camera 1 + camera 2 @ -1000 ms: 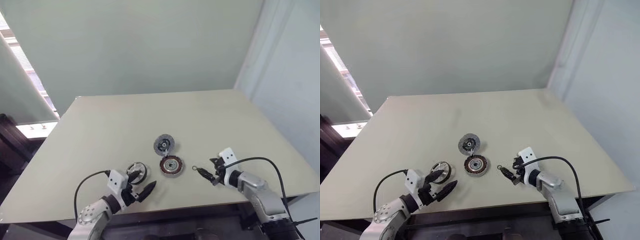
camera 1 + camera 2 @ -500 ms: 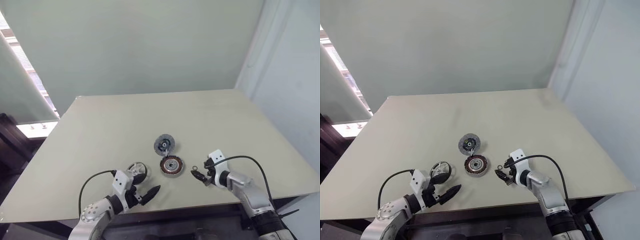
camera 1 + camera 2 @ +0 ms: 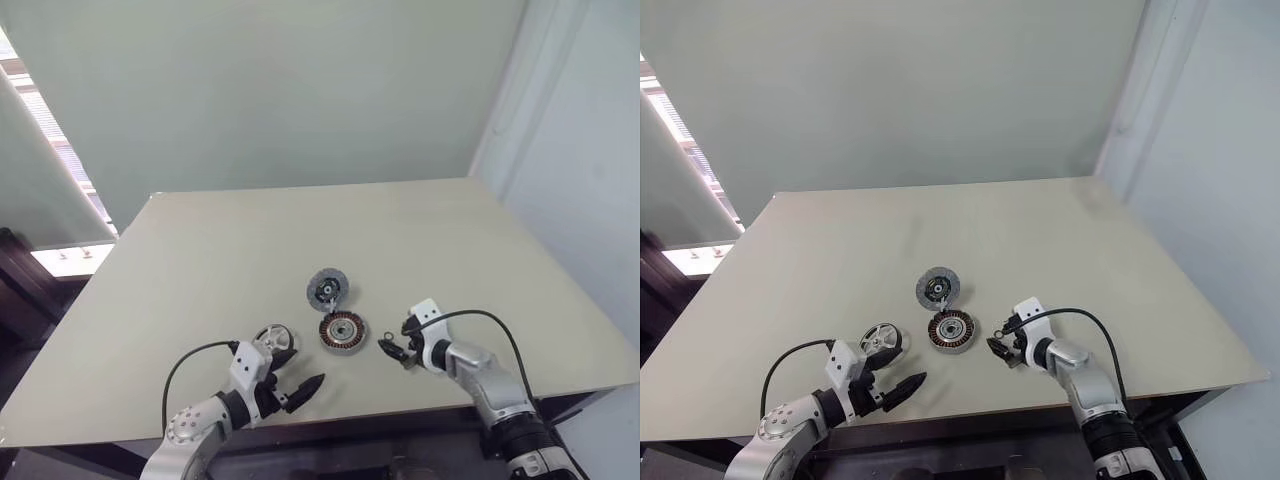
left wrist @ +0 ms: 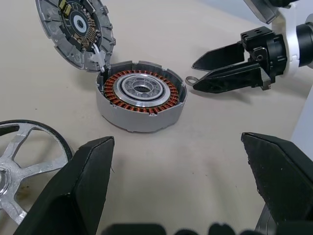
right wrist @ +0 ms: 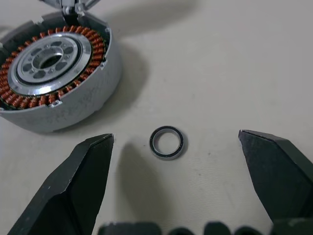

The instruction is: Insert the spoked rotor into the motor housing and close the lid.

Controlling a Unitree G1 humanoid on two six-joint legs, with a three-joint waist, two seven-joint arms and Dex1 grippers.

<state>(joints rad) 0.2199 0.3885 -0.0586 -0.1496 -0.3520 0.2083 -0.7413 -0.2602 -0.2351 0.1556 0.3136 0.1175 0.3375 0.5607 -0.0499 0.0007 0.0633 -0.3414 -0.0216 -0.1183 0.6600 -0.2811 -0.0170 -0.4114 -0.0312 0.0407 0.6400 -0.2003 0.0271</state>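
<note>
Tabletop point(image 3: 250, 240): broad, flat, pale beige with a matte surface; carried all the parts near its front edge.
Motor housing point(image 4: 141, 101): short round drum with a rough grey cast wall; held a ring of copper-coloured windings around a polished silver and dark centre; sat open at the top, near the middle of the front part of the tabletop.
Lid point(image 4: 76, 30): round grey metal disc with a ridged rim, dark centre hub and small gold-coloured parts on its inner face; stood tilted, joined to the housing's far rim, not closed.
Spoked rotor point(image 4: 22, 161): bright silver wheel with smooth flat spokes and a thin dark rim; rested tilted on the tabletop to the left of the housing, apart from it, just beyond the left claw.
Left claw point(image 3: 290, 385): two black pointed fingers point(image 4: 80, 188) spread wide, released, grasping nothing; hung low over the front edge of the tabletop, aimed toward the housing.
Right claw point(image 5: 176, 191): two black tapered fingers point(image 5: 73, 188) spread wide, released; hung to the right of the housing with the small ring between the finger tips, no contact seen.
Small ring point(image 5: 167, 142): thin dark metal circle, smooth, lying flat on the tabletop just right of the housing.
</note>
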